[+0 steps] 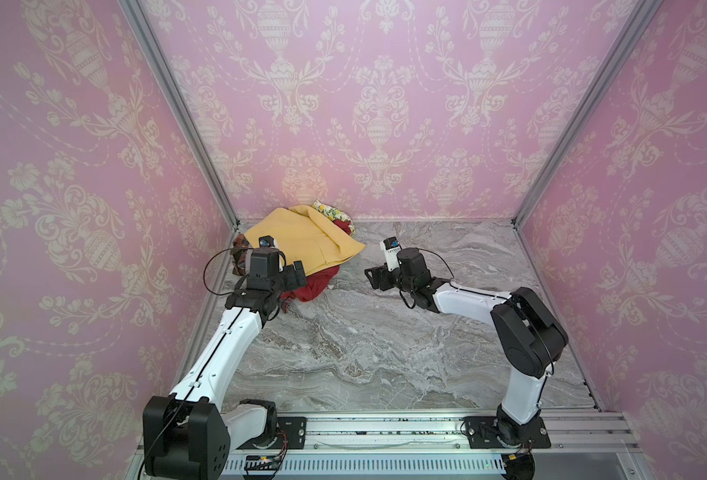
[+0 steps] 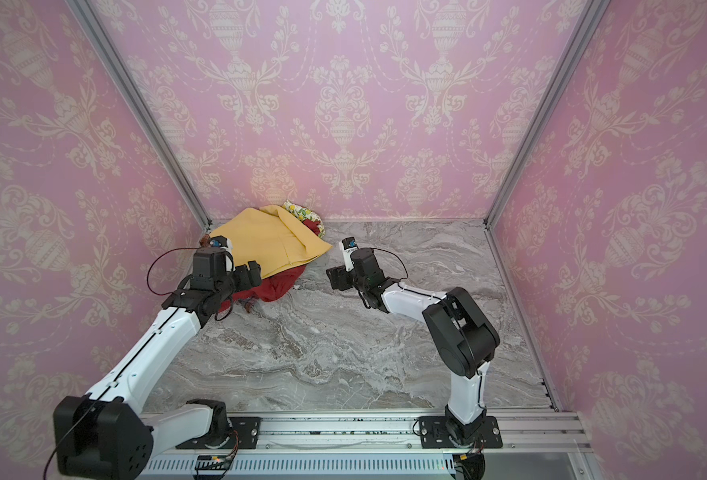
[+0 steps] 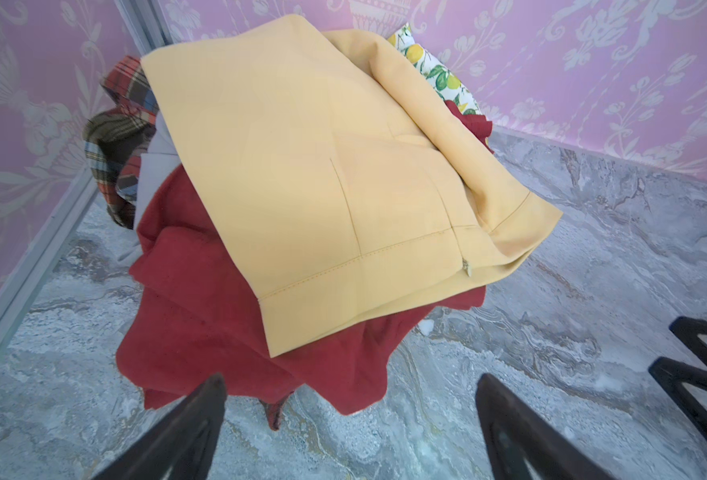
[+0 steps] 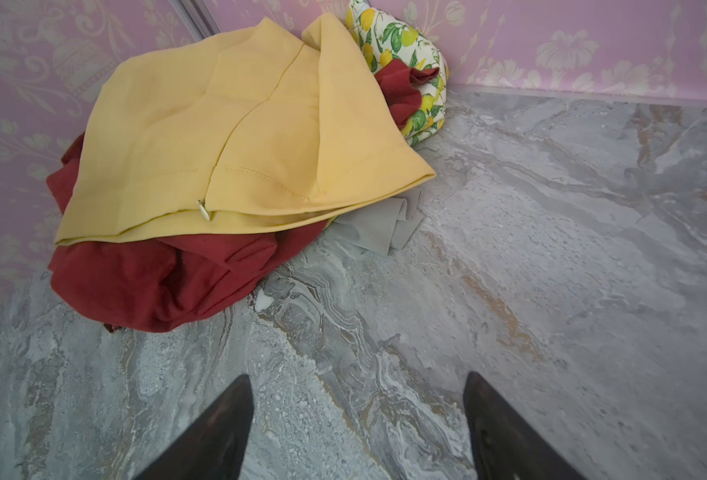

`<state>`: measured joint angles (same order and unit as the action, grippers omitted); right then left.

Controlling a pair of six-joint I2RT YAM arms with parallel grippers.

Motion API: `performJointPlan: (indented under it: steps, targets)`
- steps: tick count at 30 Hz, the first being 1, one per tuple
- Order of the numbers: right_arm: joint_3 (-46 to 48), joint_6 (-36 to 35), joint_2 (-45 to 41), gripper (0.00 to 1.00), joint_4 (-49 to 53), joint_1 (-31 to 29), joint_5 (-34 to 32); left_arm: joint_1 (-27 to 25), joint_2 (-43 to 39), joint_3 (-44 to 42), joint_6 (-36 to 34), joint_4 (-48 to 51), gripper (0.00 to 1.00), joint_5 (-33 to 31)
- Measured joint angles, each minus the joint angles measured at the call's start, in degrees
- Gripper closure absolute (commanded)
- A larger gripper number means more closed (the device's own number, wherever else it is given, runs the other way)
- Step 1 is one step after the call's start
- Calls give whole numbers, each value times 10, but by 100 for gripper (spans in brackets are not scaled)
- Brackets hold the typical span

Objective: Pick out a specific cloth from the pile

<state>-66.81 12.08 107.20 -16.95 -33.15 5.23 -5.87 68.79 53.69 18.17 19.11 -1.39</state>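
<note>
The pile lies in the back left corner, topped by a mustard-yellow cloth [image 1: 302,241] [image 2: 268,241]. A red cloth [image 1: 316,286] [image 3: 202,316] spreads under it. The cloth, plain light grey, only peeks out: a crumpled edge [image 4: 381,226] shows under the yellow cloth's corner, and a strip [image 3: 156,166] between the plaid and the red. My left gripper [image 1: 298,272] [image 3: 352,382] hovers open over the red cloth's near edge, holding nothing. My right gripper [image 1: 374,276] [image 4: 358,378] stands open above bare marble, to the right of the pile.
A lemon-print cloth [image 1: 331,212] [image 4: 401,37] sits at the pile's back against the wall, and a plaid cloth [image 1: 239,253] [image 3: 115,145] at its left by the metal corner post. The marble tabletop [image 1: 385,353] extends right and forward. Pink patterned walls enclose three sides.
</note>
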Motion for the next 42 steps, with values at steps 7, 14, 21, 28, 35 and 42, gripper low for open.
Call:
performJointPlan:
  steps: [7,14,21,28,35,42]
  targets:
    - [-95,-168,36,19,81,6,83,0,8,21,23,32,4,77]
    - [-185,-261,128,27,151,16,130,0,7,51,40,30,4,132]
    - [-275,-280,202,29,221,19,145,0,7,52,44,29,4,146]
    - [-405,-292,259,35,307,19,145,0,6,52,52,28,4,148]
    - [-503,-305,311,38,385,21,144,0,0,52,55,28,4,151]
    - [-628,-321,386,39,460,24,138,0,-5,52,55,28,4,152]
